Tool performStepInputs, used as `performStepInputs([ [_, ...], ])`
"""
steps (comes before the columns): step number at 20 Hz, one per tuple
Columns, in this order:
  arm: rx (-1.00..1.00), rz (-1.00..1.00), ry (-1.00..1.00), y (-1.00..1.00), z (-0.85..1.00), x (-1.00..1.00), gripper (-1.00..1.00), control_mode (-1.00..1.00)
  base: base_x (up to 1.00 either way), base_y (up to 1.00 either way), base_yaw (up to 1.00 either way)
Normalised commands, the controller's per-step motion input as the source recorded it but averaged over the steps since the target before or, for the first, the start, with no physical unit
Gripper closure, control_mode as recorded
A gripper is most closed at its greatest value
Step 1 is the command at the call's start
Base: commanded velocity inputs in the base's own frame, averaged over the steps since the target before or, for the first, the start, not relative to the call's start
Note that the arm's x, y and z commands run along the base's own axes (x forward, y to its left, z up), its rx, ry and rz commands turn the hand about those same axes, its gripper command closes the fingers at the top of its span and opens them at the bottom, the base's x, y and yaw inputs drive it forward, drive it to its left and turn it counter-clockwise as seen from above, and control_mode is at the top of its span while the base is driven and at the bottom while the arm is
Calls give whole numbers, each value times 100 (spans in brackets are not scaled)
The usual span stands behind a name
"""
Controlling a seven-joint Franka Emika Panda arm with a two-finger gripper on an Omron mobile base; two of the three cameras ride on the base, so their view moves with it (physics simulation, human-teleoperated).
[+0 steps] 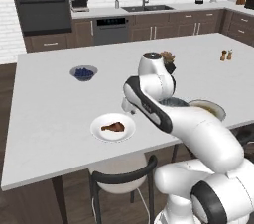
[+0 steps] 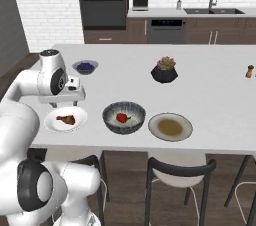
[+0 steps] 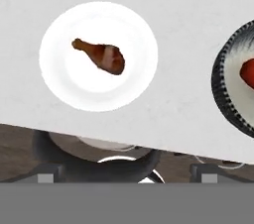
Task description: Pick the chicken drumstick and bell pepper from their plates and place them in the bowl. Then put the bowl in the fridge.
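- White rectangular table [image 2: 210, 85] top carries everything; going left to right in the right base view.
- Small bowl of blueberries [image 2: 85, 66] sits far left, toward the back of the table, well apart from the plates.
- Plain white round plate [image 2: 52, 122] at the near left edge; small reddish-brown chicken drumstick [image 2: 66, 118] lies flat at its middle. In the hand view the plate [image 3: 59, 84] is upper left and the drumstick [image 3: 101, 57] lies on it, thin bone end pointing up-left, meaty end lower right.
- White arm's two-finger jaws [image 3: 126, 174] hang above the white plate, near the table's front edge, looking straight down; the two dark tips [image 3: 47, 176] stand far apart, fully spread, holding nothing, not touching drumstick or plate.
- Deep round bowl, dark grey-blue speckled outside, whitish inside [image 2: 112, 122], just right of the white plate, near but not touching it; small bright red bell pepper [image 2: 121, 117] is inside it, at the middle. In the hand view the bowl rim [image 3: 221, 77] is cut by the right edge with a bit of the red pepper [image 3: 248, 72] showing.
- Beige round plate with tan-brown centre [image 2: 170, 126] just right of the bowl, nothing on it.
- Black plant pot with a brownish plant [image 2: 164, 71] behind the beige plate, further back on the table.
- Small brown shaker [image 2: 249, 71] at the far right.
- Dark-backed chairs with pale seats [image 2: 175, 175] tucked under the near table edge.
- Left base view: drumstick [image 1: 113, 127] on the white plate [image 1: 99, 134], arm hides most of the bowl.
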Motion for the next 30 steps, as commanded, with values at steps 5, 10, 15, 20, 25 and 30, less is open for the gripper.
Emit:
performStepInputs([
  [5, -3, 62, 36, 19, -38, 21, -100, -100, 0, 0, 0],
  [10, -12, 51, 26, 54, -46, 15, -100, -100, 0, 0, 0],
  [15, -15, 8, 1, 55, -40, 30, -100, -100, 0, 0, 0],
  [20, 0, 5, -3, 2, -51, 35, -100, -100, 0, 0, 0],
  [25, 9, 7, 0, 5, -45, 68, -100, -100, 0, 0, 0],
  [30, 2, 3, -1, 9, -28, 65, -100, -100, 0, 0, 0],
])
